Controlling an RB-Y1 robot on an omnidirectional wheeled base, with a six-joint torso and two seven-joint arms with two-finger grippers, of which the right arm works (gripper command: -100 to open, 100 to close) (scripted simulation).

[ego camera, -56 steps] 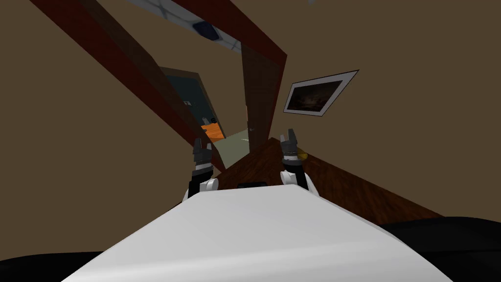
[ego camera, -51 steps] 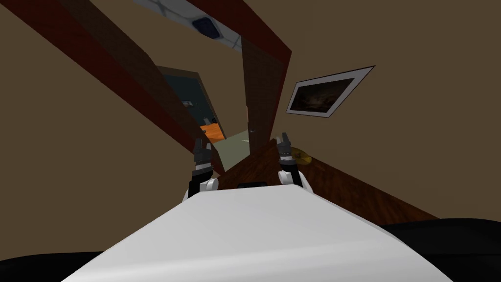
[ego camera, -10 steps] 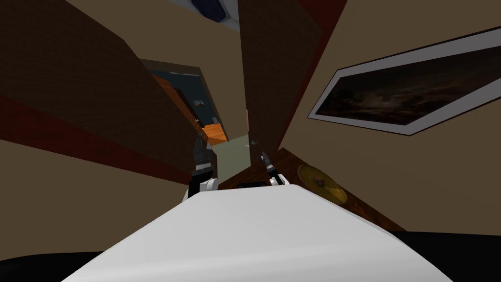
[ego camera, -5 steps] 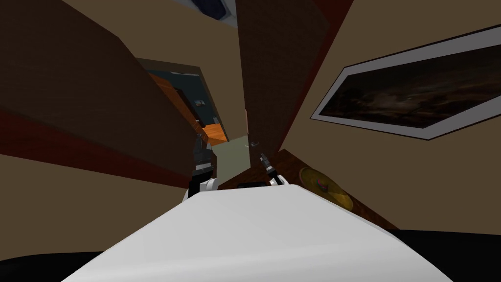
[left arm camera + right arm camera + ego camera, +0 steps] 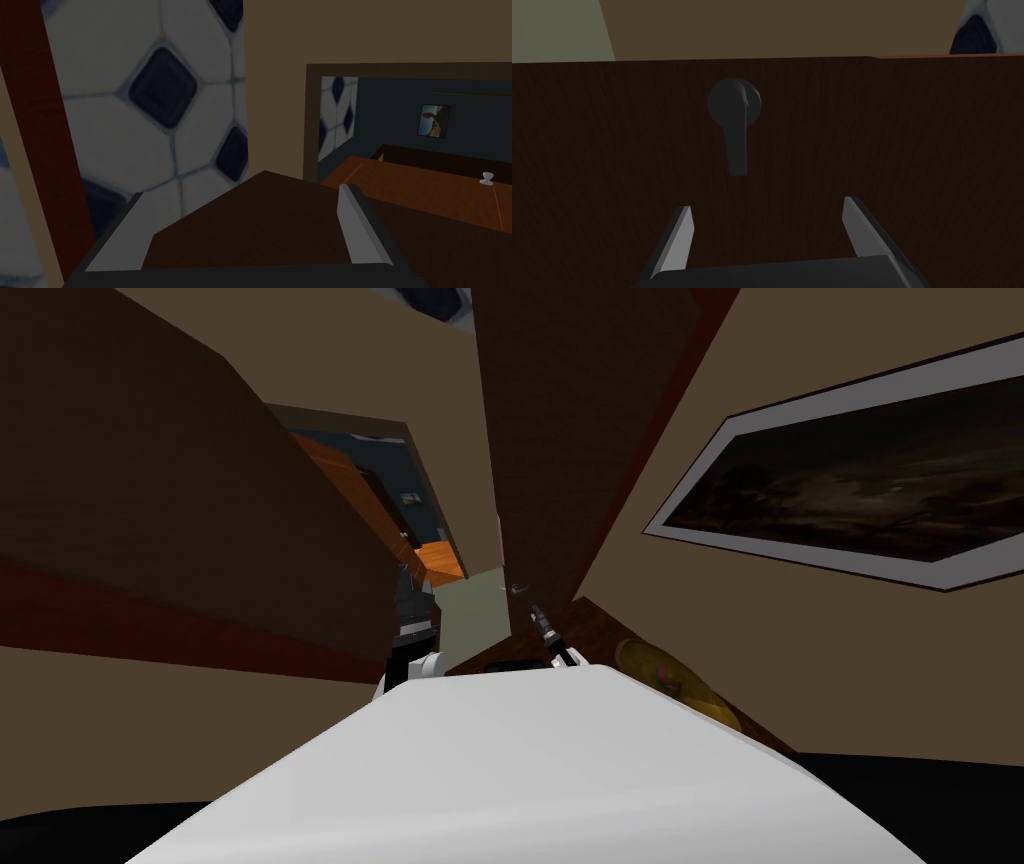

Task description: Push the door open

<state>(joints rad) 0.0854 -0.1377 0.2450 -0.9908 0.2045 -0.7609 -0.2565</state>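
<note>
Door (image 5: 575,438) of dark brown wood, standing ajar ahead of the robot; beside its free edge a narrow gap shows pale floor (image 5: 478,608). The right gripper (image 5: 766,204) faces the door's flat face, with the dark lever handle (image 5: 735,125) just beyond its tips and the lever pointing back toward it. Its two fingers (image 5: 679,240) are spread wide with nothing between them; contact with the wood cannot be judged. The left gripper (image 5: 244,192) is held near the dark brown doorframe (image 5: 200,488) on the other side of the gap, its blades likewise apart and empty. A framed picture (image 5: 860,488) hangs on the tan wall right of the door, and a yellow disc (image 5: 680,683) lies on the floor below it.
</note>
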